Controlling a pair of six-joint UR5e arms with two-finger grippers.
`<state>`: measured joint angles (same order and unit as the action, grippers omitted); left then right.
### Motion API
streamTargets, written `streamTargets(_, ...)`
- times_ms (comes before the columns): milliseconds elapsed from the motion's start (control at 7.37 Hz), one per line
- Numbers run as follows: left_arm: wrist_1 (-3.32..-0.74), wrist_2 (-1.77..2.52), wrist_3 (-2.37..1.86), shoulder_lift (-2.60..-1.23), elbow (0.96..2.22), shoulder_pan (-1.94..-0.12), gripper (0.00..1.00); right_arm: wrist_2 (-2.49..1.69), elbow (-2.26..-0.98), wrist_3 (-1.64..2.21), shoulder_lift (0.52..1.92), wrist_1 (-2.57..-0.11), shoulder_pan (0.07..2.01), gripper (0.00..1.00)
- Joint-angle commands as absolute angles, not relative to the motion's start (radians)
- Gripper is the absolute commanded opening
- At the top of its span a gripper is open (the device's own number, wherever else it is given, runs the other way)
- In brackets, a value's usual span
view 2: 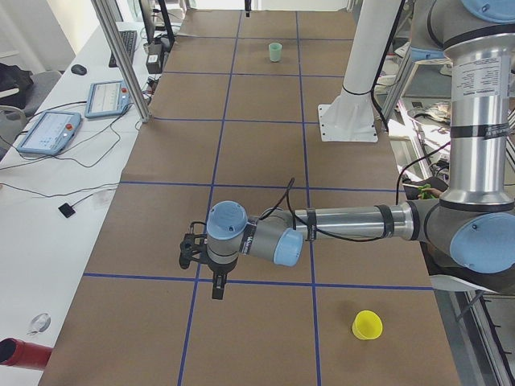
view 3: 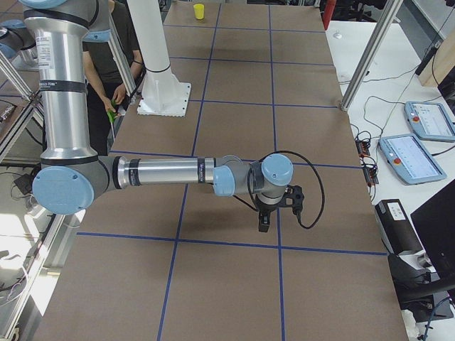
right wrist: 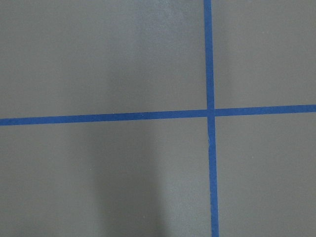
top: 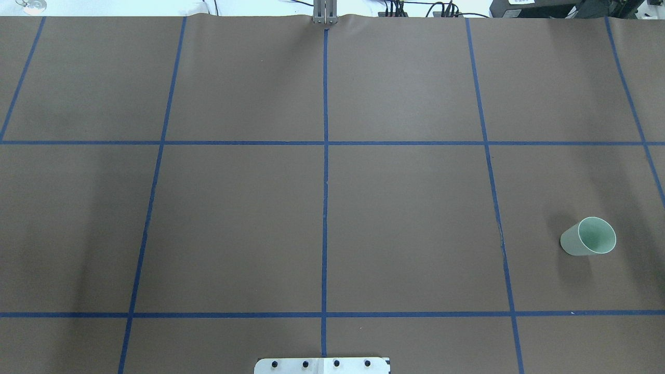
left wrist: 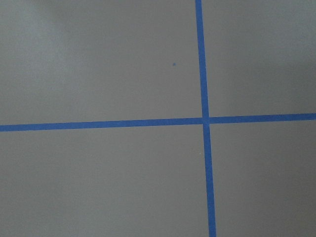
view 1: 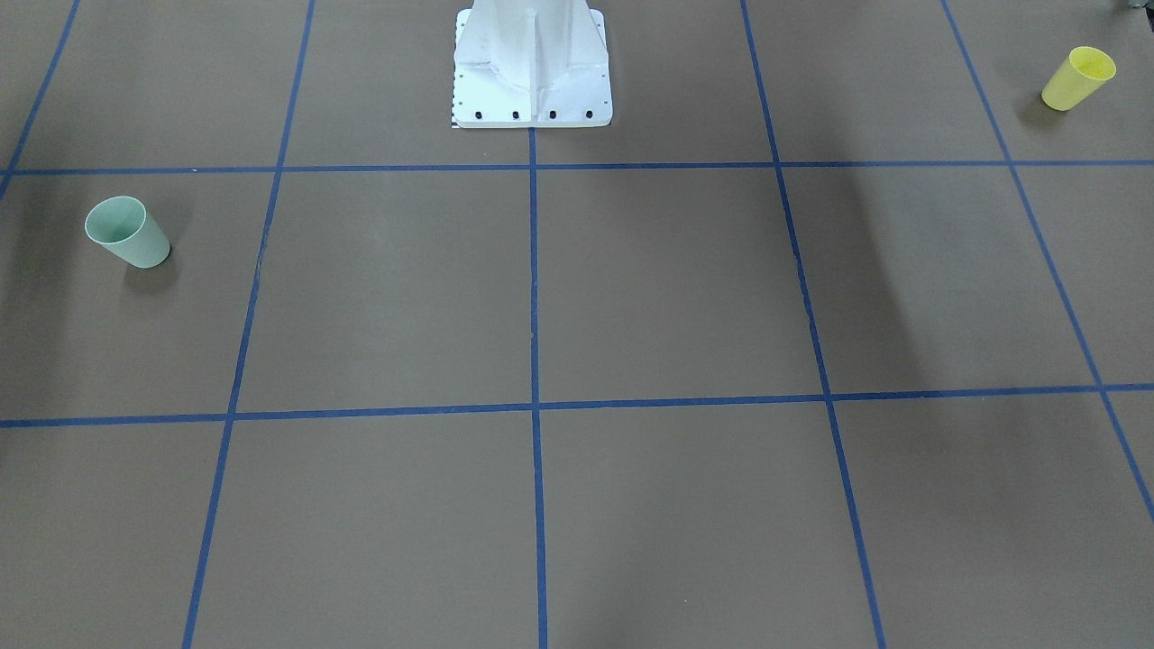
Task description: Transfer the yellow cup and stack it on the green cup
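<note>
The yellow cup point(view 1: 1078, 78) stands upright, mouth up, at the table's end on my left, near the robot's side; it also shows in the exterior left view point(view 2: 367, 325) and the exterior right view point(view 3: 199, 11). The green cup point(view 1: 127, 233) stands upright at the table's other end point(top: 588, 237) point(view 2: 275, 52). My left gripper point(view 2: 216, 289) hangs over the table well away from the yellow cup. My right gripper point(view 3: 263, 226) hangs over the table. Both show only in side views, so I cannot tell whether they are open or shut. Neither wrist view shows a cup.
The table is covered in brown paper with a grid of blue tape. The robot's white base point(view 1: 532, 72) stands at the middle of the near edge point(top: 322, 365). Tablets point(view 2: 50, 130) and a frame post point(view 2: 121, 60) are beside the table. A person point(view 3: 106, 42) stands behind the robot.
</note>
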<state>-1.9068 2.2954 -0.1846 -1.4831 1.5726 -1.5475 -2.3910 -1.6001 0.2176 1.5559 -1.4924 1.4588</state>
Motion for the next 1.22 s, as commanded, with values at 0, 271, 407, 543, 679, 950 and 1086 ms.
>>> streamTargets(0, -1.908, 2.295, -0.190, -1.474, 1.583, -1.548, 1.00, -2.390, -1.589, 0.215, 1.568, -1.476, 1.456, 1.00)
streamTargets(271, -1.908, 2.296, -0.205, -1.457, 1.601, -1.548, 1.00, -2.390, -1.580, 0.215, 1.569, -1.463, 1.454, 1.00)
streamTargets(407, -1.904, 2.296, -0.303, -1.457, 1.609, -1.548, 1.00, -2.390, -1.580, 0.215, 1.569, -1.462, 1.454, 1.00)
streamTargets(543, -1.899, 2.310, -0.401, -1.456, 1.620, -1.548, 1.00, -2.390, -1.580, 0.216, 1.568, -1.462, 1.451, 1.00)
streamTargets(679, -1.899, 2.341, -0.473, -1.433, 1.629, -1.546, 1.00, -2.391, -1.580, 0.216, 1.568, -1.463, 1.447, 1.00)
streamTargets(950, -1.904, 2.333, -0.677, -1.404, 1.660, -1.543, 1.00, -2.395, -1.580, 0.207, 1.569, -1.462, 1.437, 1.00)
streamTargets(1086, -1.904, 2.333, -0.798, -1.398, 1.672, -1.536, 1.00, -2.395, -1.580, 0.209, 1.569, -1.462, 1.431, 1.00)
